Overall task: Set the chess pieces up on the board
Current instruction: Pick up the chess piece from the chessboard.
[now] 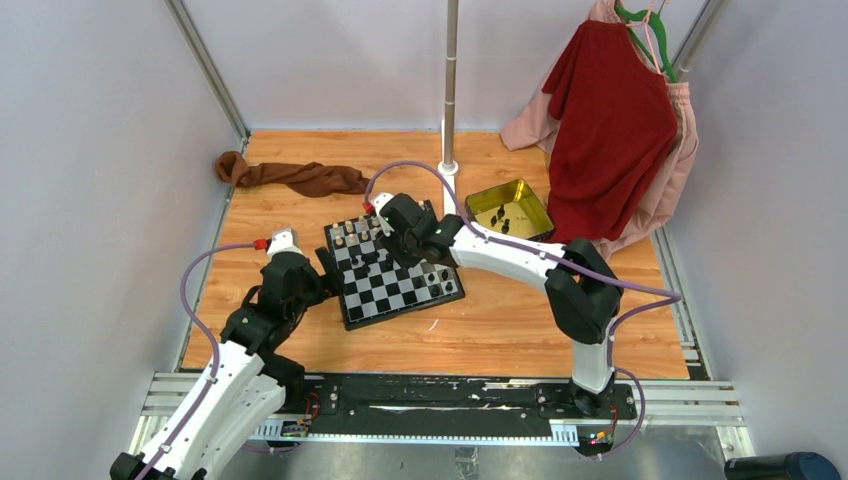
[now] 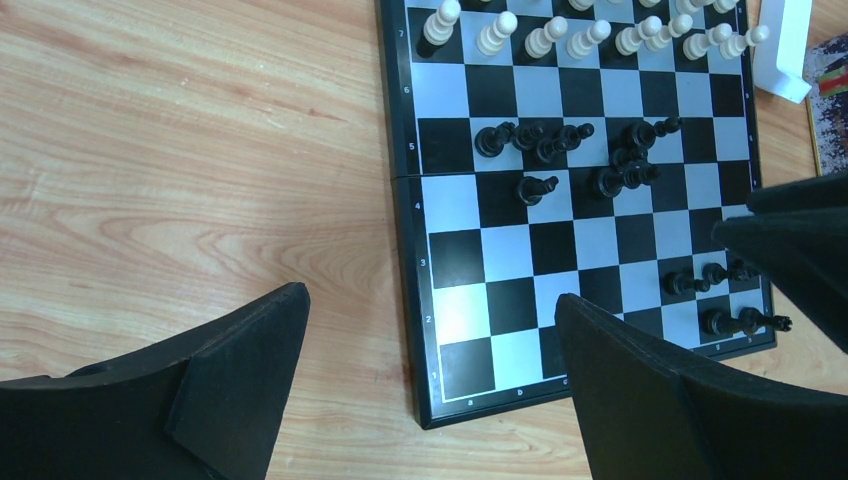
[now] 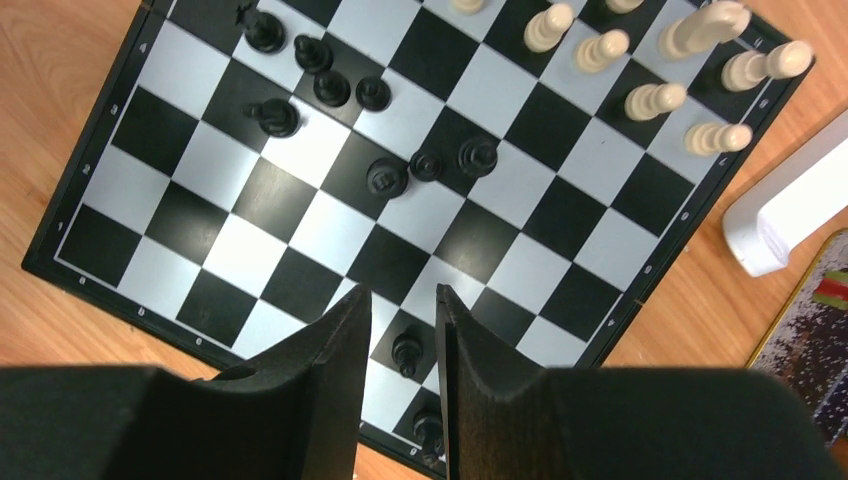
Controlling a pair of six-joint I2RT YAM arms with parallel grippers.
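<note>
The board (image 1: 385, 295) lies on the wooden table, between both arms. The yellow tin (image 1: 528, 203), just right of the board's far corner, contains a few black pieces (image 1: 501, 215). Cream pieces (image 2: 560, 35) line the far rows; other black pieces (image 2: 560, 150) cluster mid-board. The left gripper (image 2: 430, 305) is spread wide and empty. The right gripper (image 3: 403, 300) jaws stand slightly apart well above a standing black pawn (image 3: 406, 352), touching nothing.

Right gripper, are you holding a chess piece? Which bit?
No, nothing seems held. The right gripper stands open over a black piece on the board, not pinching it.
</note>
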